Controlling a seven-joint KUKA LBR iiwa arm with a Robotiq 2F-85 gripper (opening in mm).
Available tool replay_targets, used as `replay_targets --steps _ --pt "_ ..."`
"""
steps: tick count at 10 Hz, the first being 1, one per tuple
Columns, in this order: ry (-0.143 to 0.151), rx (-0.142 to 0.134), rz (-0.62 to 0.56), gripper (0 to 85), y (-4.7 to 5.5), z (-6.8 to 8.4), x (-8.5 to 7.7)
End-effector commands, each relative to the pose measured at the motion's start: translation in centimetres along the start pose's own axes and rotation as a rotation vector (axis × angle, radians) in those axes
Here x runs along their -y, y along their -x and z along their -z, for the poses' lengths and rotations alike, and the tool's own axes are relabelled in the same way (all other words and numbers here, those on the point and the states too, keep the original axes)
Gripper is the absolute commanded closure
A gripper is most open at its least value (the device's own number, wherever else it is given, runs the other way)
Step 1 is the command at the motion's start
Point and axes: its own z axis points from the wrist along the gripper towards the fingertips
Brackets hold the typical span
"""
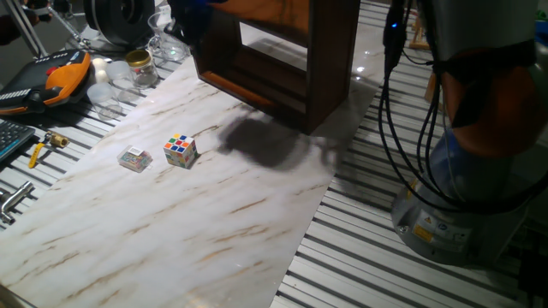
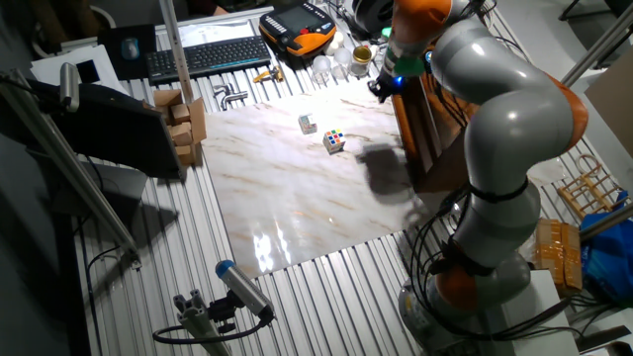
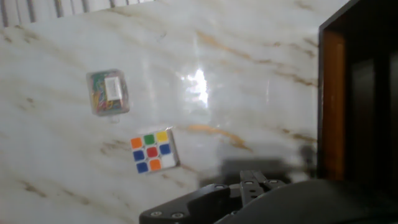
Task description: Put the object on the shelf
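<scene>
The shelf (image 1: 291, 68) is a dark brown wooden open-fronted unit standing at the far end of the marble board (image 1: 171, 222); it also shows behind the arm (image 2: 420, 138) and along the right edge of the hand view (image 3: 360, 93). My gripper (image 1: 184, 21) hangs high beside the shelf's upper left corner, above the board (image 2: 381, 84). In the hand view only dark finger parts (image 3: 249, 193) show at the bottom edge, and how the jaws stand is unclear. Two small objects are visible in every view. A dark shadow lies on the board in front of the shelf.
A Rubik's cube (image 1: 180, 150) (image 3: 153, 151) and a small clear box (image 1: 135, 159) (image 3: 109, 92) lie on the board left of the shelf. A jar (image 1: 139, 64), an orange-black tool (image 1: 64, 77) and a keyboard (image 2: 213, 54) sit beyond the board. The robot base (image 1: 479, 171) stands at the right.
</scene>
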Motion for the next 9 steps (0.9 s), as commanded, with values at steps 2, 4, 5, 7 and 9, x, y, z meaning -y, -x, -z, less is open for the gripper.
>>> replay_targets --steps 2,4,5,7,9 --pt "0.0 -0.007 0.038 85.0 -1.6 -0.2 -0.7" --pt "0.002 -0.012 0.08 85.0 -3.3 -0.5 -1.5" --pt "0.012 -0.021 0.099 85.0 -4.1 -0.6 -1.8" --pt "0.02 -0.021 0.156 85.0 -4.8 -0.9 -1.7" --pt "-0.001 -0.032 0.195 85.0 -4.9 -0.9 -1.5"
